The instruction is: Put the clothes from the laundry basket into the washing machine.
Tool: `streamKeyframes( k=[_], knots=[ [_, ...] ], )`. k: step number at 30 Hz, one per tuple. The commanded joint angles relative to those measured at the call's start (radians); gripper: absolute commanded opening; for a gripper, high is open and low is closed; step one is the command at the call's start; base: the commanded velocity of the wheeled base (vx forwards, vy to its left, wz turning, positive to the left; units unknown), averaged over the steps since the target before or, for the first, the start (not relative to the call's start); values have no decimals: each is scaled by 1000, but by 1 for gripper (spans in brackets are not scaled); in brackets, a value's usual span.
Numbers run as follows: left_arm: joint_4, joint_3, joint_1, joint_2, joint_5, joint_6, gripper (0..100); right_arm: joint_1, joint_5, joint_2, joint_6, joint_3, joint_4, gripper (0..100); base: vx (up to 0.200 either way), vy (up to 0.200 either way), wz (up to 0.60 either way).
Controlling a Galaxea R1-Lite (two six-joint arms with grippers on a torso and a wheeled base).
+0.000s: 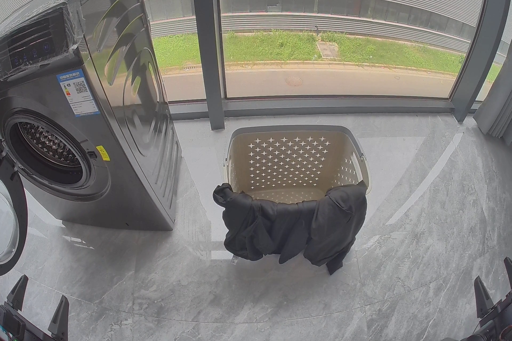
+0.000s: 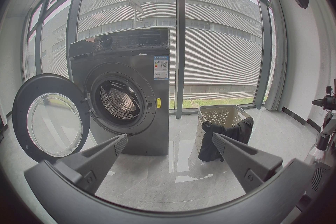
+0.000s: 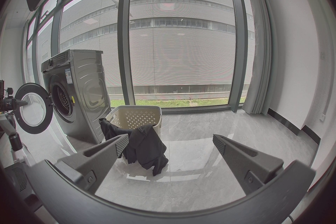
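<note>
The head view's lower edge cuts off the left claw (image 1: pixel 41 290) and right claw (image 1: pixel 492 272) below the fingers. The washing machine door (image 1: pixel 9 230), just beyond the left claw, is cropped. The dark garment (image 1: pixel 290 230), ahead between both claws, hides the near wall of the laundry basket (image 1: pixel 296 130).

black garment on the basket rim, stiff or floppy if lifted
Likely floppy: the garment droops in folds over the basket rim. Probably light: the basket stands untipped under it. It may snag on the rim.
</note>
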Motion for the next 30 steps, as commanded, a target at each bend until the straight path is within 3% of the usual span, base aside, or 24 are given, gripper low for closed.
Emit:
streamKeyframes(
  k=[1,4,9,22,30],
  knots=[
    [0,16,0,-15,0,0,100,0,1,-12,0,18,-1,100,0,0,0],
    [0,16,0,-15,0,0,100,0,1,-12,0,18,-1,100,0,0,0],
    [0,16,0,-15,0,-2,100,0,1,-12,0,18,-1,100,200,0,0],
    [0,16,1,-15,0,-2,100,0,1,-12,0,18,-1,100,0,0,0],
    [0,16,1,-15,0,-2,100,0,1,-12,0,18,-1,100,0,-200,0]
  ],
)
